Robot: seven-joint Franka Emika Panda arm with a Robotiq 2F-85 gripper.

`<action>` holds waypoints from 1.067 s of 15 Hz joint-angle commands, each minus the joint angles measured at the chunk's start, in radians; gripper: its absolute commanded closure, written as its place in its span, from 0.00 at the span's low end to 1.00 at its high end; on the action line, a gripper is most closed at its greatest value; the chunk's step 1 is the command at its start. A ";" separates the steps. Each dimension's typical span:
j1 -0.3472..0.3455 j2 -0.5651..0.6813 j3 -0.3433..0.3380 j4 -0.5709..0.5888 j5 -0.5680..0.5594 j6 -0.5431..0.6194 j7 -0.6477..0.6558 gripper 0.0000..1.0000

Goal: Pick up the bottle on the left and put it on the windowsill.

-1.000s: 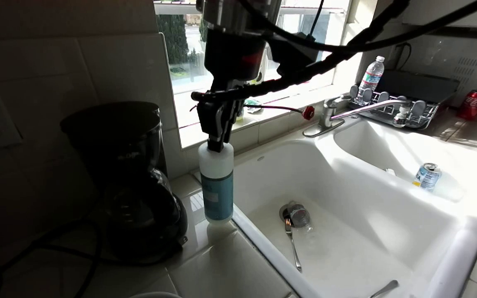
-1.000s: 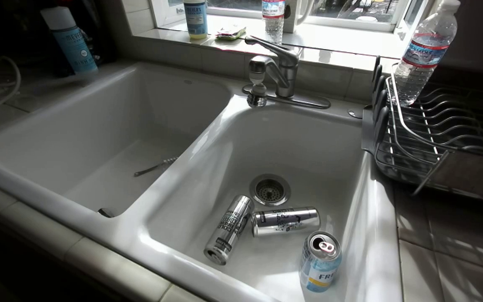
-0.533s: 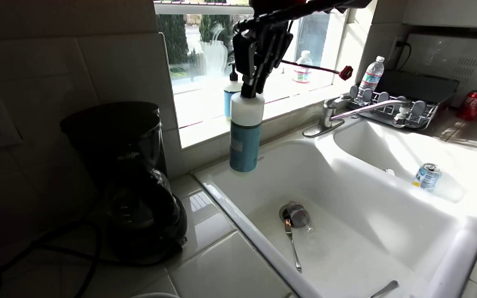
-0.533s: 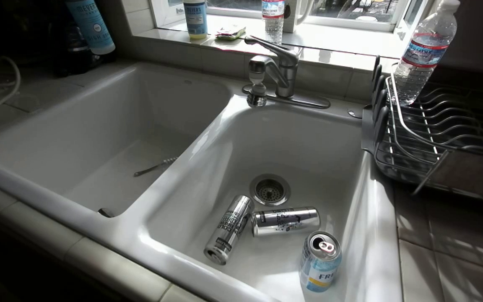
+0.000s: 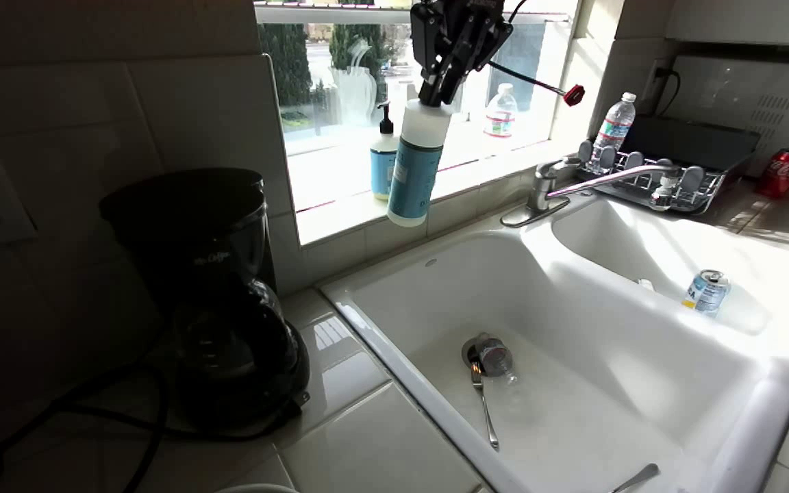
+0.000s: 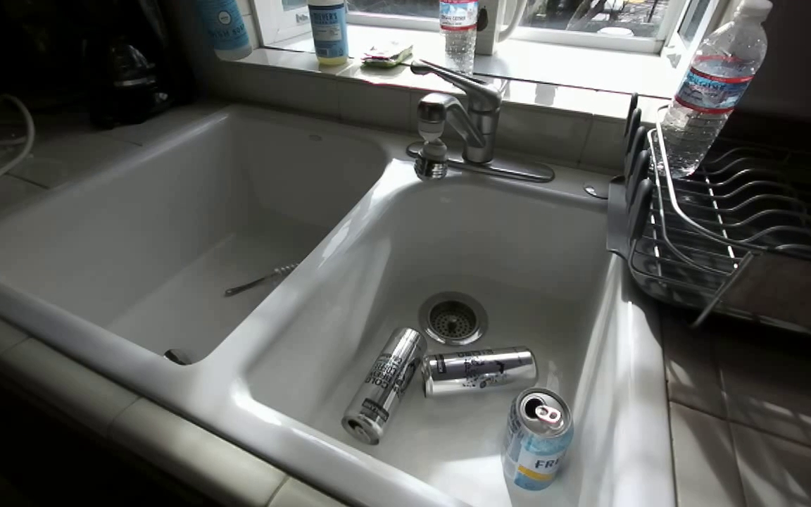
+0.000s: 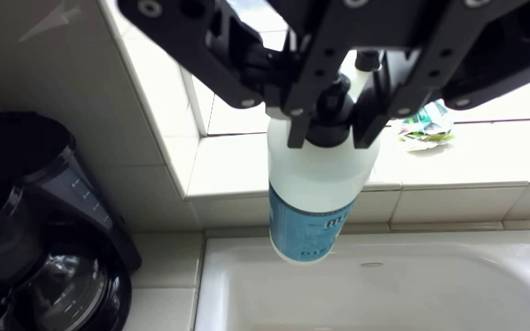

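Well, on the left a big black coffee maker [image 5: 209, 294] sits on the tiled desk [image 5: 374, 431], beside the white sink [image 5: 449, 428]. Next, a blue pump bottle [image 5: 381, 164] stands on the pale windowsill [image 5: 329, 220]. Close in front of it is the teal bottle [image 5: 416, 164] with the white top. It hangs in the air and leans, so it is not on the windowsill yet, and in an exterior view it covers part of the pump bottle. The gripper [image 7: 329, 141] squeezes its dark cap with a finger on each side. The pump bottle takes up room on the windowsill, and so does a little green packet [image 7: 426, 123] a bit farther right. Down in the left part of the sink, a fork [image 5: 477, 380] and a see-through bottle [image 5: 494, 356] lie close together. A water bottle [image 5: 501, 113] stands farther along the windowsill. Then comes the silver tap [image 5: 542, 192]. Two silver cans [image 6: 386, 386] lie in the right part of the sink, and a blue can [image 6: 538, 443] is near them. Last, one more water bottle [image 6: 712, 91] leans in the dish rack [image 6: 618, 218], and a red can [image 5: 781, 172] is on the desk near it.
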 commanded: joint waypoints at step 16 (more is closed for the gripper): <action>0.008 0.281 -0.034 0.384 0.003 -0.042 -0.012 0.93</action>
